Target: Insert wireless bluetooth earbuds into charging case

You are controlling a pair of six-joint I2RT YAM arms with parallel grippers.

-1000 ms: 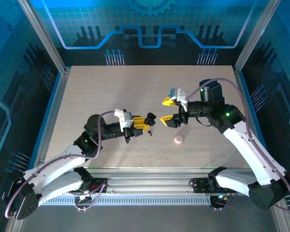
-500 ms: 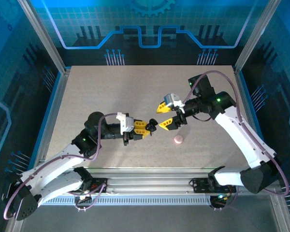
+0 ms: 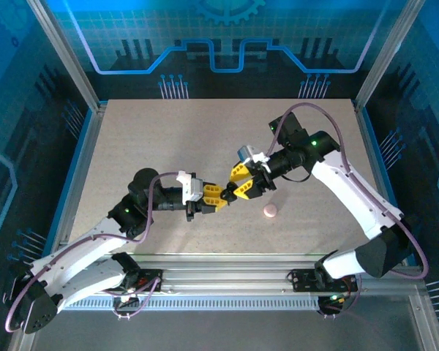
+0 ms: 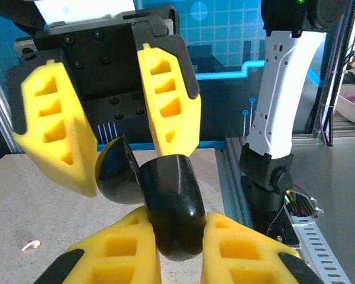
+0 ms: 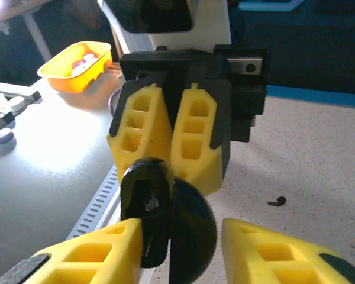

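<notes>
The black charging case (image 4: 171, 207) hangs above the table with its lid (image 4: 115, 174) swung open, and my left gripper (image 4: 174, 231) is shut on its body. From the top view both grippers meet mid-table: left gripper (image 3: 221, 196), right gripper (image 3: 241, 183), case (image 3: 230, 191) between them. My right gripper (image 5: 180, 236) is open and straddles the case (image 5: 195, 231). Its left finger touches the hollow half (image 5: 145, 207), and a narrow gap remains at its right finger (image 5: 266, 248). One black comma-shaped earbud (image 5: 277, 202) lies on the table beyond.
A small pink puck (image 3: 270, 211) lies on the table right of the grippers. A tiny pale piece (image 4: 29, 244) rests on the tabletop. An orange tray (image 5: 77, 65) and a white bowl (image 4: 352, 106) stand outside the table area.
My right gripper has swung left to the left gripper and narrowed its jaws around the case. The left gripper shifted slightly, still holding the case.
</notes>
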